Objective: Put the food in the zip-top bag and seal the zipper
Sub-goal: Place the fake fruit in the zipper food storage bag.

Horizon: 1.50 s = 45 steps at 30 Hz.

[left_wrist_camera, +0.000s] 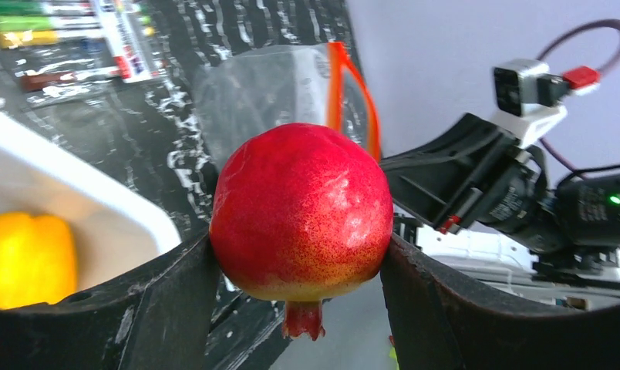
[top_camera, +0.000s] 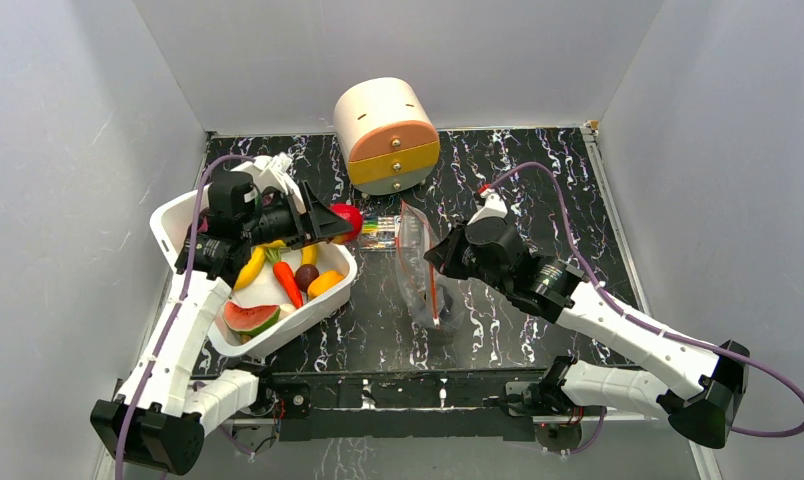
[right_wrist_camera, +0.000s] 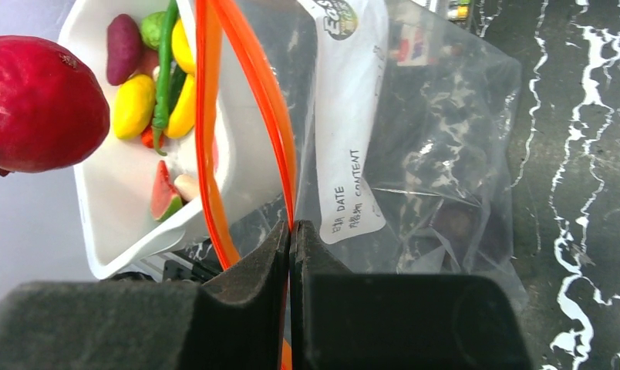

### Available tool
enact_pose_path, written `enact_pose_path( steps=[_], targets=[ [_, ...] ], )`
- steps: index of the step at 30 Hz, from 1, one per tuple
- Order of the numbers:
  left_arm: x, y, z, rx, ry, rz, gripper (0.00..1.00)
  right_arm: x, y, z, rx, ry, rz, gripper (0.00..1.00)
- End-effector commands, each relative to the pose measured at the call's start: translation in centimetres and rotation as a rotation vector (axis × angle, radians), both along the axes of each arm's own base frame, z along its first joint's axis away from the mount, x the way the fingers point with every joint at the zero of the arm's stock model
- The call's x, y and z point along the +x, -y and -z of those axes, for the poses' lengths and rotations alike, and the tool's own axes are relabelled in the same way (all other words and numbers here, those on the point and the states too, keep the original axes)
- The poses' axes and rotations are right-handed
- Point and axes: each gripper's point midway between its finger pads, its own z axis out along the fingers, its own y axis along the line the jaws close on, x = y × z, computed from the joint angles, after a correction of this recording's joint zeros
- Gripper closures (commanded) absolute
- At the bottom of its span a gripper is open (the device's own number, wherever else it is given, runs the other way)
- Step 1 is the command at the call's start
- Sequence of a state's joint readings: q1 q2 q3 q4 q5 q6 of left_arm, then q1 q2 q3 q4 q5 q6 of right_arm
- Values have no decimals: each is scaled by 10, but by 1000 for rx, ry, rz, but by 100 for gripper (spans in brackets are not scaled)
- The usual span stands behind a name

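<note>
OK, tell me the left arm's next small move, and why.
Probably carry the red fruit sideways until it hangs over the zip-top bag mouth. The left gripper is shut on the fruit, which sits on the bin side of the bag. The right gripper pinches the zipper, whose two orange strips stand apart, so the mouth looks open.
</note>
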<state>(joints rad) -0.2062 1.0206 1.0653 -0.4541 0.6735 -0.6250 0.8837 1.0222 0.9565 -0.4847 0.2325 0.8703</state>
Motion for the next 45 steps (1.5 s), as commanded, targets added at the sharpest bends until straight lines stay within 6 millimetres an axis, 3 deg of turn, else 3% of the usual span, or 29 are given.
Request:
enact_pose_path(
  steps=[1,21,26,37,45],
  targets=[
    [-17,23,-35,-143,63,122,49,5,-19,-42,131,82,-45,100],
    [-47,106,-29,-235,62,338,50,2,-21,-48,170,86,-49,100],
    [-44,110,-14,-196,45,328,50,2,-20,-51,178,91,-49,100],
    [-26,99,39,19,-38,211,49,-3,-21,-58,193,101,-76,100],
    [-29,106,40,35,-45,235,29,-4,-20,-53,190,95,-79,100]
  ],
)
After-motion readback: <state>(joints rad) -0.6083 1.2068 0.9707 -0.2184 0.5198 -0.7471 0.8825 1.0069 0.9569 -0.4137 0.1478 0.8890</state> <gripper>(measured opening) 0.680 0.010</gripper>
